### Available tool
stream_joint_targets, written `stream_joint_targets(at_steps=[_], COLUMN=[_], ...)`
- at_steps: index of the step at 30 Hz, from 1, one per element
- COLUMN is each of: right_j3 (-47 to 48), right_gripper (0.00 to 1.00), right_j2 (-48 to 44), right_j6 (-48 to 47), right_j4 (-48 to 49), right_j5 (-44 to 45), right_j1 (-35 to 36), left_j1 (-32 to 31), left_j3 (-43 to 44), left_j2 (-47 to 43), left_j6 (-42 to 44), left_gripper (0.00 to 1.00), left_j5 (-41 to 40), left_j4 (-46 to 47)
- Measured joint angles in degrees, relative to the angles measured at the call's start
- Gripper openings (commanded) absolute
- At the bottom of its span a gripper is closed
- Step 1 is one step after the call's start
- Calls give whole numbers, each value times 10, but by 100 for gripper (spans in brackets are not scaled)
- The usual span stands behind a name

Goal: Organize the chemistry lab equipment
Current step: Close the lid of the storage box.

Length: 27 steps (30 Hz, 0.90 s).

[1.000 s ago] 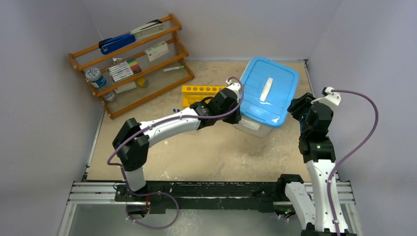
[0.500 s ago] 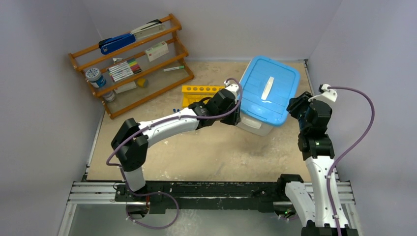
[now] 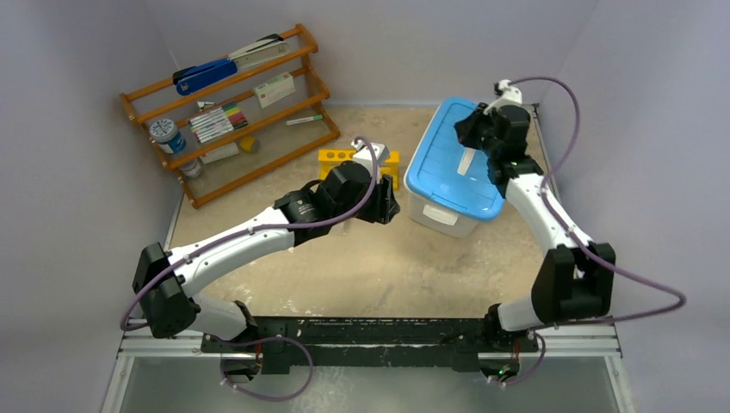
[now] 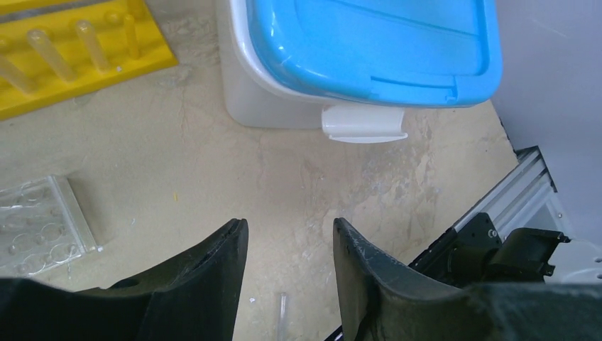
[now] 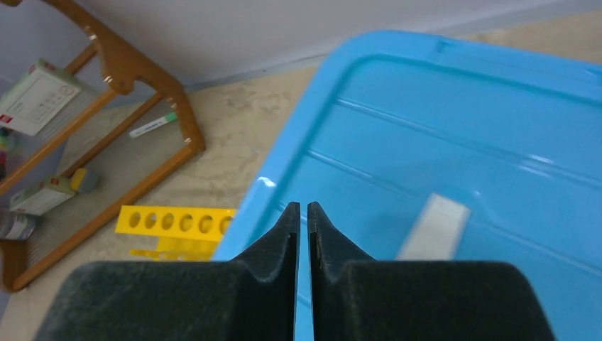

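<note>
From above, the left gripper (image 3: 387,206) hovers between the yellow rack (image 3: 330,158) and the box (image 3: 435,211) with the blue lid (image 3: 454,163). If that arm swings, it could knock the rack over.

The left wrist view shows its fingers apart with nothing between them. A little clear tube (image 4: 282,312) lies on the table under them, and the clear tray (image 4: 42,227) is nearby. The fingers could squash the tube or roll it away.

In the right wrist view, the right gripper (image 5: 304,217) has its fingers pressed almost together and empty, close over the lid. Going down, it could shove the box.
</note>
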Motion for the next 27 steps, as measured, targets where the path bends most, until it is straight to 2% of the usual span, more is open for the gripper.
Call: stream_joint_targets(at_steps=[4, 10, 22, 27], right_j3=[54, 59, 87, 75], right_gripper=[14, 17, 18, 21], right_j2=[72, 137, 183, 168], right_j6=[-7, -3, 0, -8], right_j4=[27, 53, 93, 90], right_j5=[1, 12, -7, 9], right_j1=[40, 51, 62, 69], left_j1=[0, 1, 2, 3], left_j3=[-19, -38, -53, -56], left_j2=[-7, -7, -7, -7], left_j6=[-2, -3, -4, -4], left_gripper=[47, 47, 46, 51], left_j5=[-12, -20, -27, -30], left_j4=[-1, -16, -2, 10])
